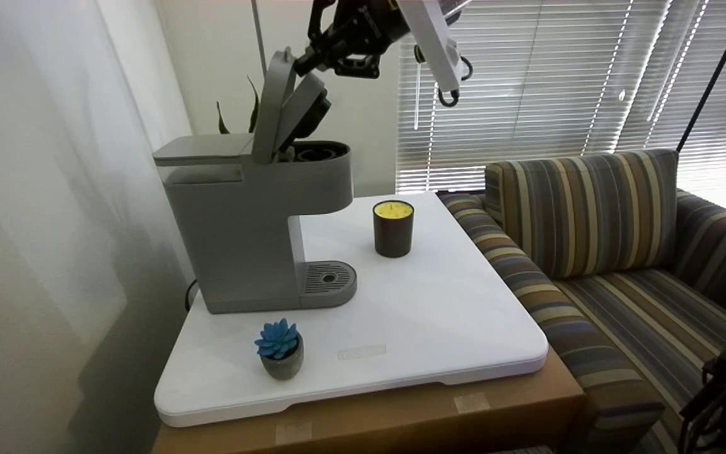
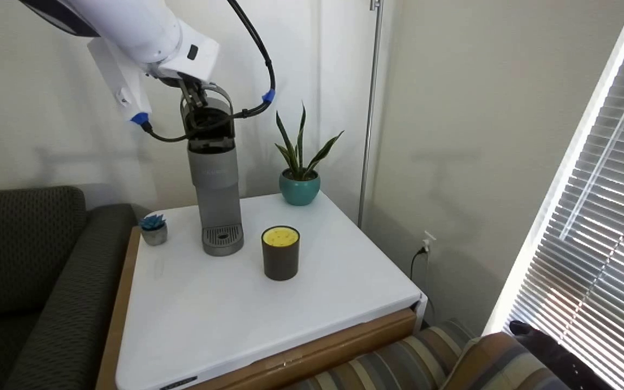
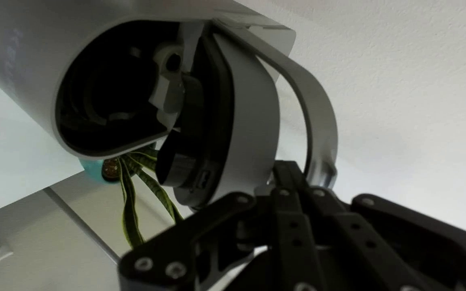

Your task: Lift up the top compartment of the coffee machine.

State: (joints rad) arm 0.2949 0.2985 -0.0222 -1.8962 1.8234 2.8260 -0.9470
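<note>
The grey coffee machine (image 1: 243, 233) stands on the white table; it also shows in an exterior view (image 2: 215, 173) and the wrist view (image 3: 43, 60). Its top compartment (image 1: 303, 108), a grey lid with dark underside, is raised and tilted steeply back, exposing the dark round opening. A grey curved handle (image 1: 273, 104) stands up behind the lid. In the wrist view, the lid (image 3: 255, 117) and the handle (image 3: 318, 109) have a gap between them. My gripper (image 3: 287, 167) is shut, with its fingertips in that gap beside the lid. Nothing shows between the fingers.
A dark candle jar (image 1: 393, 233) stands in front of the machine. A small blue succulent pot (image 1: 282, 353) is beside it. A snake plant in a teal pot (image 2: 299, 187) stands near the wall. A striped armchair (image 1: 590, 221) adjoins the table. Black cables hang from the arm.
</note>
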